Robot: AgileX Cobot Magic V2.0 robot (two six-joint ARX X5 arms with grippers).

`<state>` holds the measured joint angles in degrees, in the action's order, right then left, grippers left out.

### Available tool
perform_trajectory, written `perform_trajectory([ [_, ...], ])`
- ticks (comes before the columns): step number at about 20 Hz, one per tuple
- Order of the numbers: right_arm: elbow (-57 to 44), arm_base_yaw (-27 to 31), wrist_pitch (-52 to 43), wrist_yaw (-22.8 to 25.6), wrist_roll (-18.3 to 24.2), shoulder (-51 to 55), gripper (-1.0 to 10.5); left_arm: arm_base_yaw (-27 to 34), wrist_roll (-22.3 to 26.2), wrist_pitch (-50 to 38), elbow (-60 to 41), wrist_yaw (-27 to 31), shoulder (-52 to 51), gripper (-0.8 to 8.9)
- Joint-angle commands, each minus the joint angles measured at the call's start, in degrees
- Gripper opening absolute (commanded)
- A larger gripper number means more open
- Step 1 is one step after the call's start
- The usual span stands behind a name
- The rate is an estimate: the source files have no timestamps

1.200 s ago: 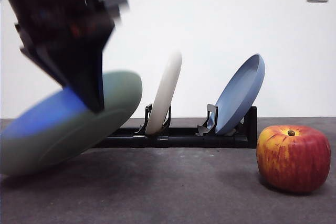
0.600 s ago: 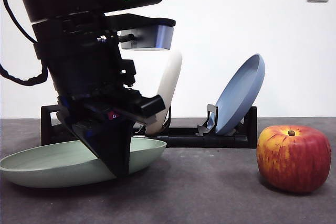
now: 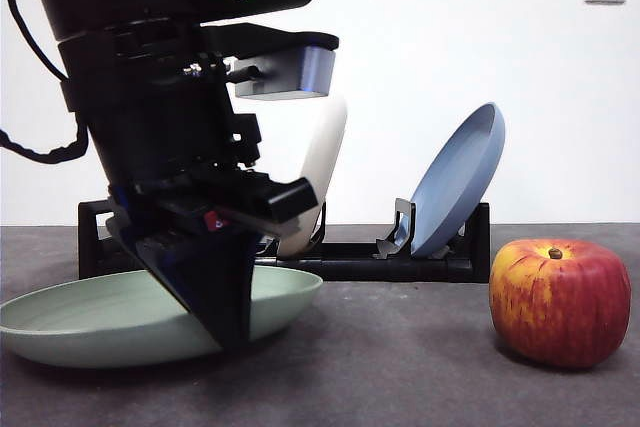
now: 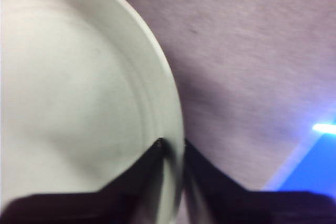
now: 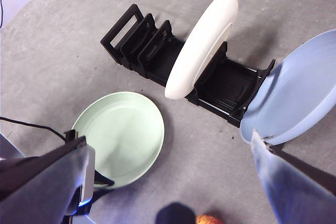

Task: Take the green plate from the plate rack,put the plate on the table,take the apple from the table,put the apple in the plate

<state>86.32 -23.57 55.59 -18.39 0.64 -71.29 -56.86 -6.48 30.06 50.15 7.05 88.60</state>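
Mint-green and matte, the green plate (image 3: 90, 319) is held slightly tilted, its near side just above the table (image 3: 400, 367), in front of the plate rack (image 3: 400, 259) and near that rack's empty end. The left gripper (image 4: 172, 156) has its two jaws pinched on the plate's raised rim, one jaw inside the rim and one outside; this edge grip is probably how the plate could be drawn out of an upright slot and then lowered. The plate looks wide and shallow, with a smooth pale inside and no mark on it, and its near side is not yet down on the grey surface, so setting it down is likely the step in hand. In the rack, the cream-white plate (image 3: 315, 172) and the blue plate (image 3: 458, 182) stand leaning in their holders. The apple (image 3: 558, 299), red with yellow streaks and a dark stem, sits on the table in front of the rack's other end, well apart from the green plate. The right gripper (image 5: 168, 182) hangs high above the rack with its jaws spread wide, holding nothing.
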Motion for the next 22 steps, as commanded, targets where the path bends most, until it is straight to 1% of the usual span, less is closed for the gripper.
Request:
perform_trajectory([
  [1, 0.2, -0.1, -0.3, 0.0, -0.5, -0.1, 6.0, -0.7, -5.6, 1.9, -1.6, -5.6, 1.5, 2.27],
  [10, 0.2, -0.1, -0.3, 0.0, -0.6, -0.1, 6.0, -0.7, -6.0, 2.0, -1.6, -5.6, -1.3, 2.30],
  [12, 0.2, -0.1, -0.3, 0.0, -0.6, -0.1, 6.0, -0.7, -6.0, 2.1, -1.4, -4.3, -3.6, 2.30],
  [14, 0.2, -0.1, 0.1, 0.0, -0.6, -0.1, 6.0, -0.7, -6.0, 2.6, -0.5, -1.2, -7.6, 2.30],
  [17, 0.2, -0.1, 2.9, 0.0, -0.3, -0.1, 6.0, -0.7, -5.4, 8.3, 4.5, 5.8, -16.3, 2.30],
  [19, 0.2, -0.1, 7.4, 0.1, 1.2, -0.1, 5.9, -0.7, -4.1, 13.8, 10.9, 11.7, -22.8, 2.29],
  [20, 0.2, -0.1, 9.7, 0.5, 2.2, -0.1, 5.9, -0.7, -3.3, 15.6, 14.1, 13.6, -25.4, 2.30],
  [22, 0.2, -0.1, 14.4, 2.8, 3.2, -0.1, 5.9, -0.7, -1.5, 18.5, 21.6, 16.3, -30.3, 2.29],
])
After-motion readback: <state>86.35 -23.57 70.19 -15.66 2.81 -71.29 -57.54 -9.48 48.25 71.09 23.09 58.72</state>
